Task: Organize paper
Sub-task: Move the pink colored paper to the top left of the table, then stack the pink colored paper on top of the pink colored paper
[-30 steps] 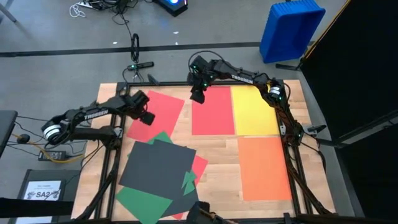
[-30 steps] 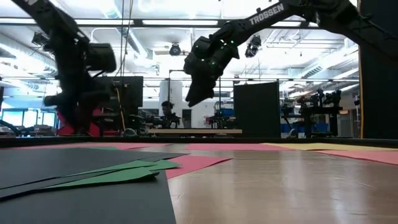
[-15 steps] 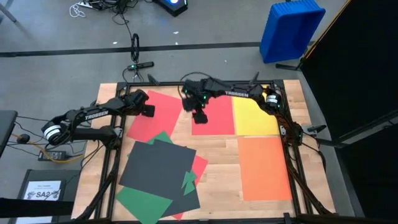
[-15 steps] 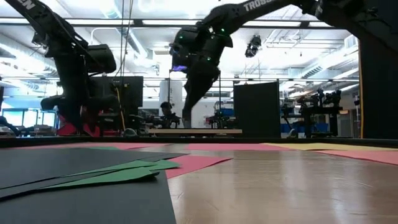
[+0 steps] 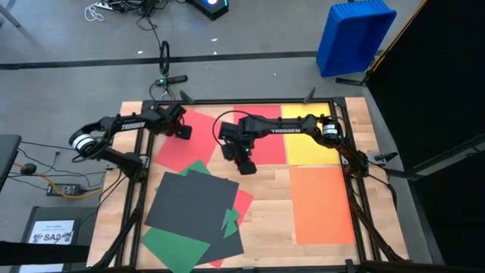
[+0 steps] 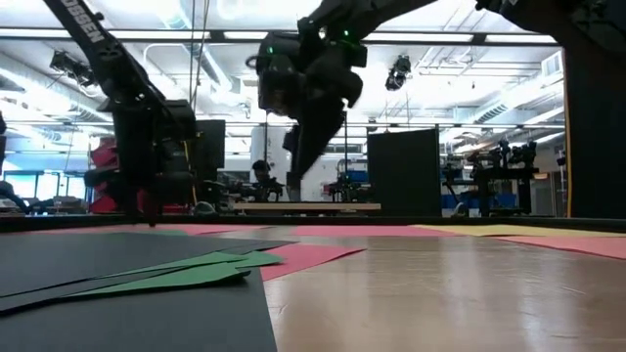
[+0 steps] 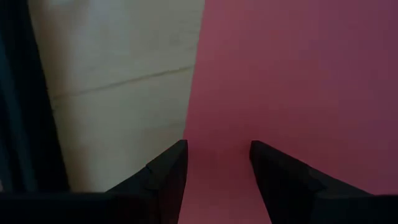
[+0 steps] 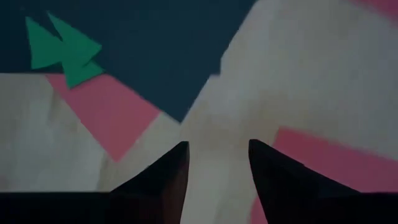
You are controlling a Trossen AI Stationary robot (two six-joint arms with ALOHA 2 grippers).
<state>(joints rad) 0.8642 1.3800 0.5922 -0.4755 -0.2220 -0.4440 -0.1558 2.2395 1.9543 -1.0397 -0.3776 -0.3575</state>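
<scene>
Paper [image 5: 189, 201] judged light, thin and limp: likely to sag if lifted by one corner, to slide easily on the smooth wood, and to crease if pinched hard. Lay flat against the desk [image 5: 265, 212], so no edge stood up to grab. Best taken at a free edge or corner, perhaps dragged toward the desk's rim first.

Spread over the whole desk. Near the left front, a loose overlapping pile of dark grey sheets [image 5: 186, 199], green sheets [image 5: 173, 244] and a red one peeking out. At the back left, a skewed red sheet [image 5: 198, 144]. Already squared side by side: a second red sheet [image 5: 269, 144], a yellow sheet [image 5: 311, 140] and, in front of that, an orange sheet [image 5: 322, 203].

Left hand [image 7: 217, 168] held with fingers spread, nothing between them, just over the skewed red sheet near its edge. Right hand [image 8: 217, 162] also spread and empty, above bare wood between the second red sheet and the pile.

Around the desk: a blue bin [image 5: 355, 34] on the floor, a small white printed sheet [image 5: 54, 231] off to the left. Nothing but the overlaps in the pile seemed to stand in the way; upper sheets likely to drag lower ones along.
</scene>
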